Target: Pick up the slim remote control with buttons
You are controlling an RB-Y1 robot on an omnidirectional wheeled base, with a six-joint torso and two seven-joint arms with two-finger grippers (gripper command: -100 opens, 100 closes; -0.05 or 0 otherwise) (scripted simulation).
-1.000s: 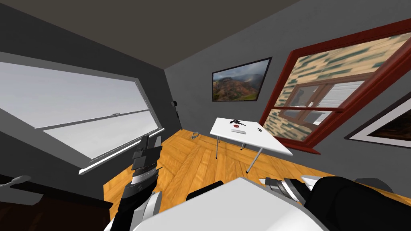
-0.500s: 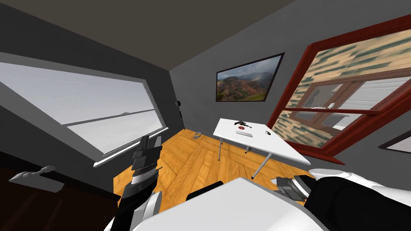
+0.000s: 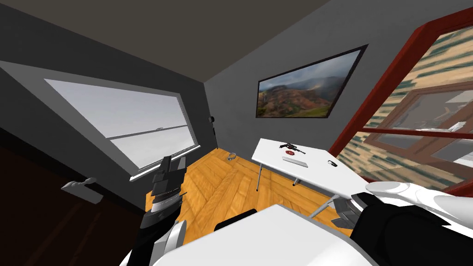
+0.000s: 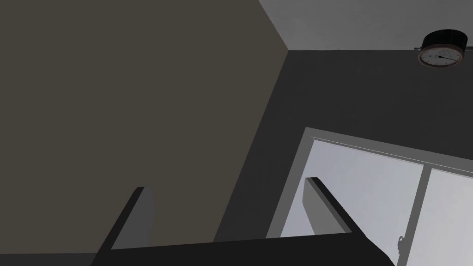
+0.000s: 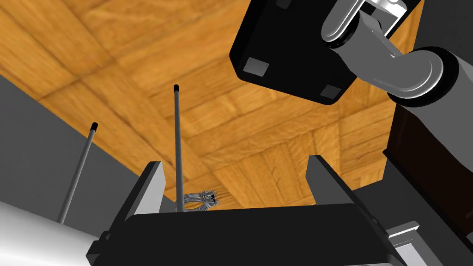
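Approach step, I judge; the white rectangular table (image 3: 318, 175) on thin grey legs stands well apart from me; my left gripper (image 4: 226, 184) and right gripper (image 5: 235, 161) gape empty; the slim light grey remote (image 3: 295, 161) lies near the tabletop's middle; next, the base must close in before either arm reaches.

The slim light grey remote control (image 3: 295, 161) is showing too small to tell buttons. The near corner of the flat white counter (image 3: 318, 178) is hiding behind the right arm (image 3: 406, 194). A tiny dark object (image 3: 332, 162) is sitting unidentifiable.
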